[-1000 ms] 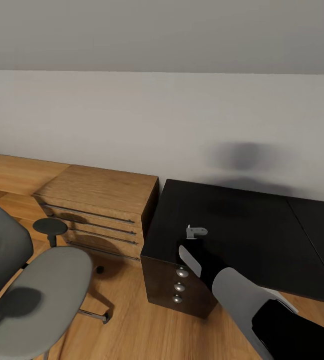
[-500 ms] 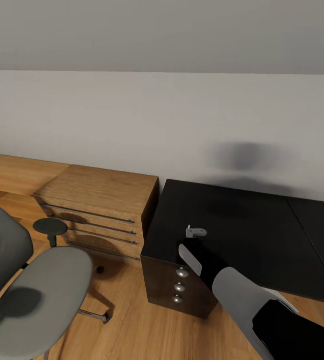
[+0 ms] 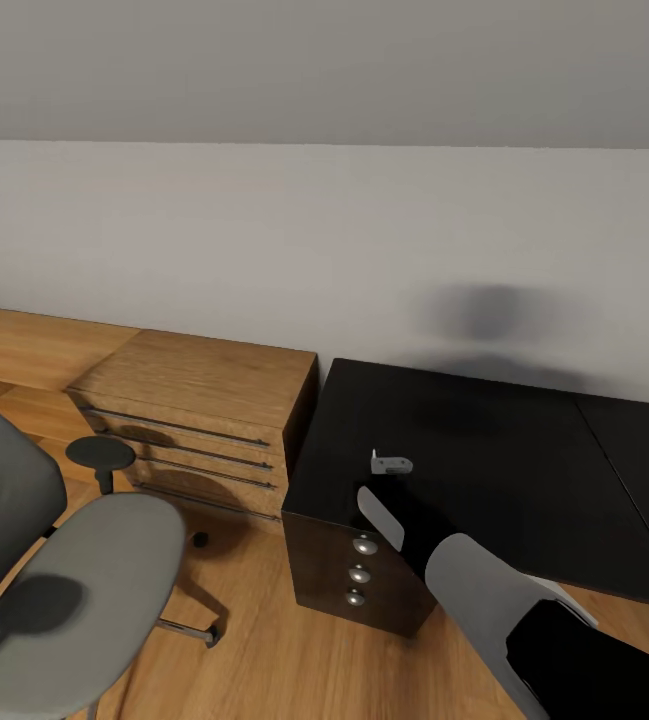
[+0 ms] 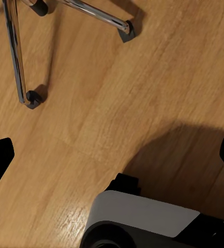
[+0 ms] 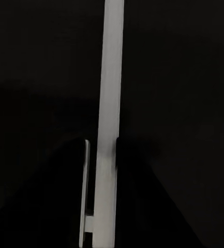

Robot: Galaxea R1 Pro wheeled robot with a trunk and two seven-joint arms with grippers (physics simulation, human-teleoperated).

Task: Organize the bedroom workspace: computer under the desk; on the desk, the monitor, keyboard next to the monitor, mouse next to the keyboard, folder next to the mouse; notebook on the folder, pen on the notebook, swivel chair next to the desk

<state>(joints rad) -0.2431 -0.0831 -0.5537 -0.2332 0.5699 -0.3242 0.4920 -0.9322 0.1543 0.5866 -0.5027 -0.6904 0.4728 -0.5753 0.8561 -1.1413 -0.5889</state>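
no text, label, brand, number or sign can be read anywhere in these pictures. the black desk (image 3: pixel 484 470) has a plain top and its drawer front carries only round knobs. the wooden drawer chest (image 3: pixel 199 410) shows bare wood grain and metal handles. the swivel chair (image 3: pixel 74 570) is plain grey, and the wall (image 3: pixel 324 250) bears no marks. the wrist views show wood floor and a dark surface with no lettering.
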